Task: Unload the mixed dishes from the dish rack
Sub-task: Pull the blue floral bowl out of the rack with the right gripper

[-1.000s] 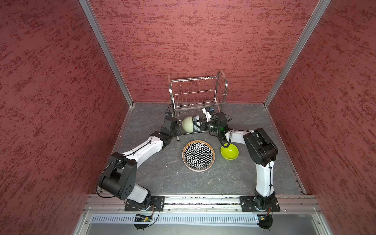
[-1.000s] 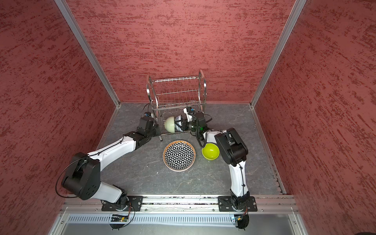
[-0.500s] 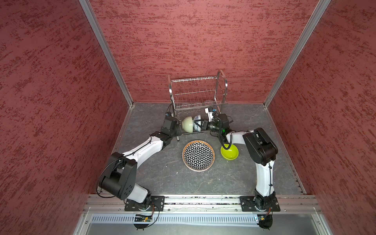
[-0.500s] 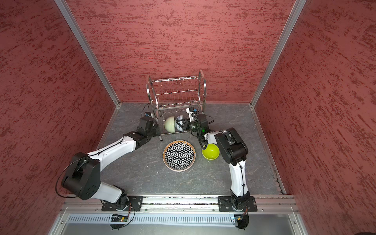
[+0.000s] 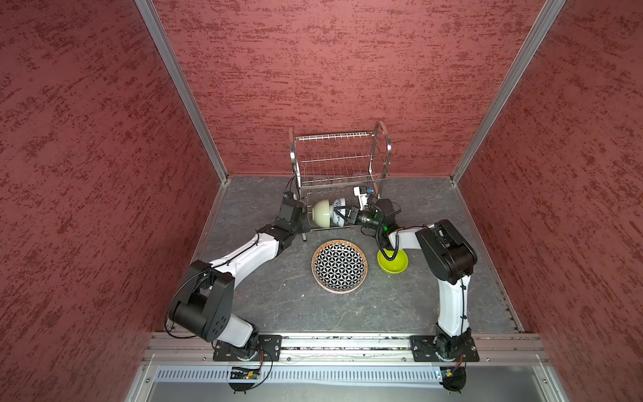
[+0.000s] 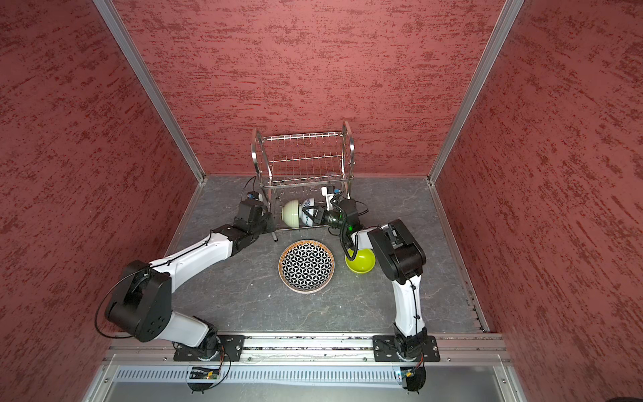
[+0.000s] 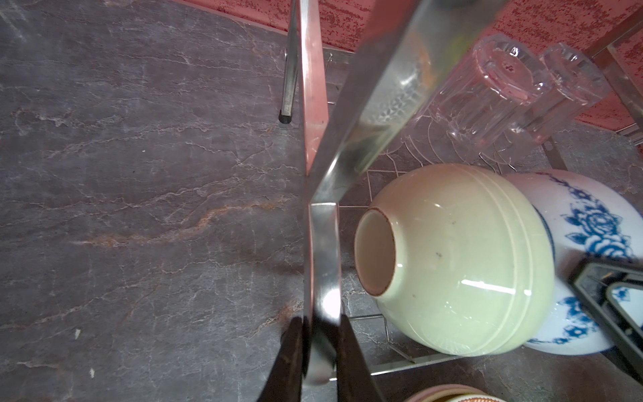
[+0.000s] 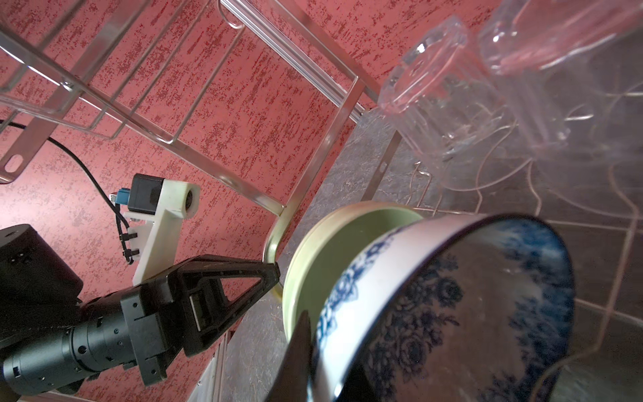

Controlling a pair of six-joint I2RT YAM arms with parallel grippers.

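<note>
Both arms are in at the dish rack [image 5: 339, 156], which stands at 12 o'clock on the tabletop [image 5: 278, 296] against the back wall. In the left wrist view the left claw [image 7: 320, 323] is clamped tight on the flat steel strip of the rack's side frame, a finger on each face of it. In both top views it sits at 9 o'clock of the bowls.

On the lower tier, front row, the cream-green bowl [image 7: 462, 264] stands on edge with its foot ring facing 9 o'clock. The blue-floral bowl [image 7: 598, 222] is tucked right against its open side, at 3 o'clock. The right claw [image 5: 342, 217] comes in from 3 o'clock and is pinched onto that blue-floral bowl's rim. The right wrist view shows one dark finger [image 8: 295, 348] on the outside wall and the rim running between the jaws.

Behind the bowls, toward 12 o'clock, two glass tumblers [image 7: 487, 94] sit bottoms-up on the wire.

Out on the tabletop, the patterned plate [image 5: 339, 266] lies flat at the centre. The lime bowl [image 5: 393, 262] sits just beside it at 3 o'clock, partly under the right arm.
</note>
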